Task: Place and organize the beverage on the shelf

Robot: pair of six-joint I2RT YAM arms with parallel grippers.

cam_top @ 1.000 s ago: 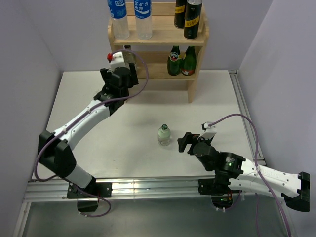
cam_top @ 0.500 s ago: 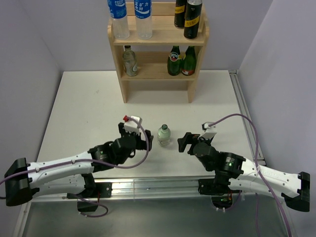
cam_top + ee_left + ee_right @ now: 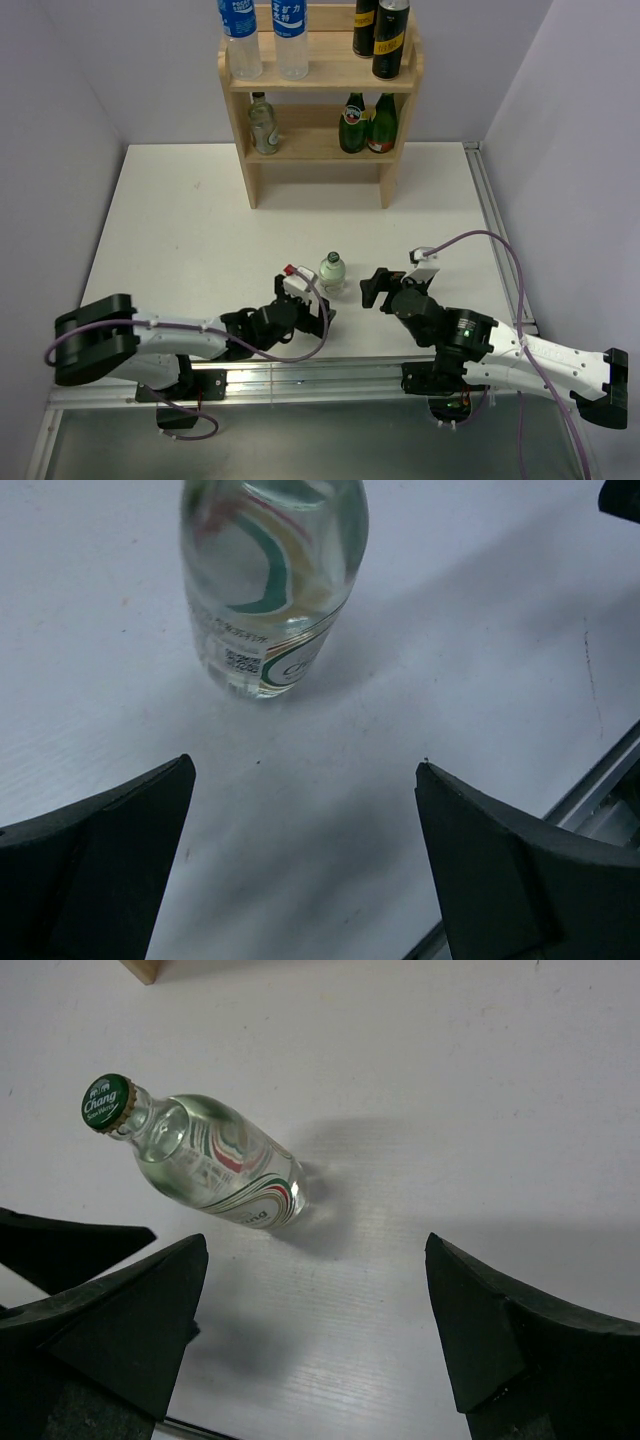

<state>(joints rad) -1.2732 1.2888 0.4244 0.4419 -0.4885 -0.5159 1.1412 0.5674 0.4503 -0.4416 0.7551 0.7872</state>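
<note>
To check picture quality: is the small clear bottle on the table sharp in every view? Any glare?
Left wrist view: the bottle looks slightly soft, its top cropped. Right wrist view: sharp, cap lettering readable, soft shadow beside it. Top external view: small but clear; glare on the metal rail.

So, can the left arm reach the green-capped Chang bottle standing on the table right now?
Probably yes: the left gripper is open and faces the Chang bottle, which stands upright just ahead, with only bare table between them.

Robotics lab cell — bare walls (image 3: 60,80) beyond the arms (image 3: 190,338), white table (image 3: 180,220) beneath, aluminium rail (image 3: 350,378) at their bases.
</note>
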